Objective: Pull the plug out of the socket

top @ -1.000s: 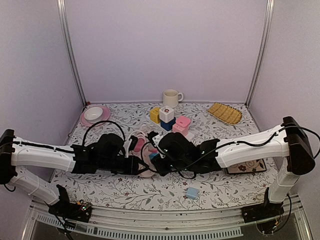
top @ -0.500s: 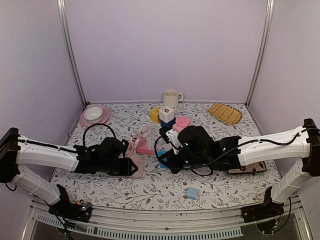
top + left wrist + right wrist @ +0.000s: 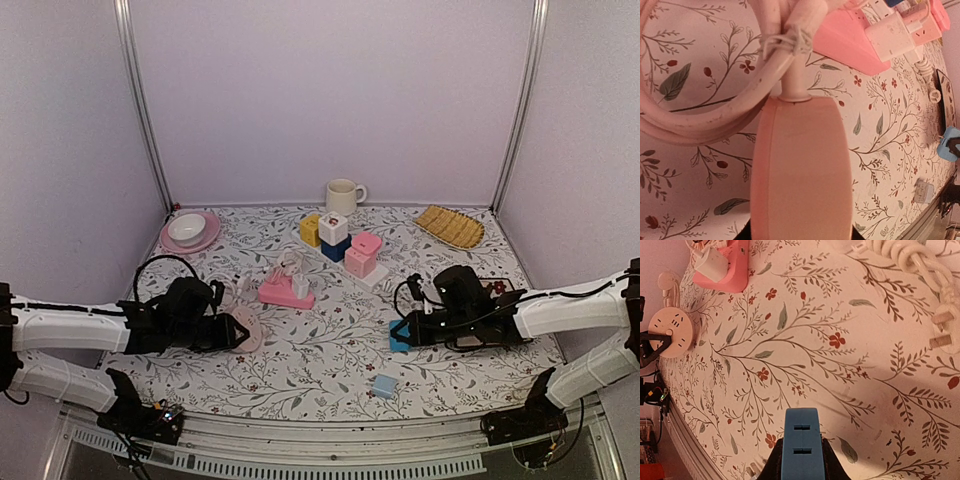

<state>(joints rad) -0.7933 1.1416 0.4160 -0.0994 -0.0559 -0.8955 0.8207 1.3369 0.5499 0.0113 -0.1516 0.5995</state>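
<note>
Pink round socket (image 3: 243, 330), 1 item: clamped in my left gripper (image 3: 235, 332) at 8 o'clock on the table (image 3: 330, 365), its cable (image 3: 700, 120) looped beside it. Blue plug (image 3: 399, 336), 1 item: pinched in my right gripper (image 3: 408, 333) at 4 o'clock, well apart from the socket (2 slots show on its face). Pink power strip (image 3: 285, 293), 1 item: lying between them, toward 10 o'clock, white adapter (image 3: 300, 285) plugged in.

The surface (image 3: 330, 365) is white with grey-green leaves and little red flowers. The plug (image 3: 801, 445) is bright blue. The round socket (image 3: 800, 170) is pale pink, and so is its cord (image 3: 767, 25). The socket strip (image 3: 280, 294) is a stronger pink. The mug (image 3: 344, 195) is cream, the tray (image 3: 449, 226) yellow, the plate (image 3: 168, 240) pink, and the bowl (image 3: 186, 227) white.
</note>
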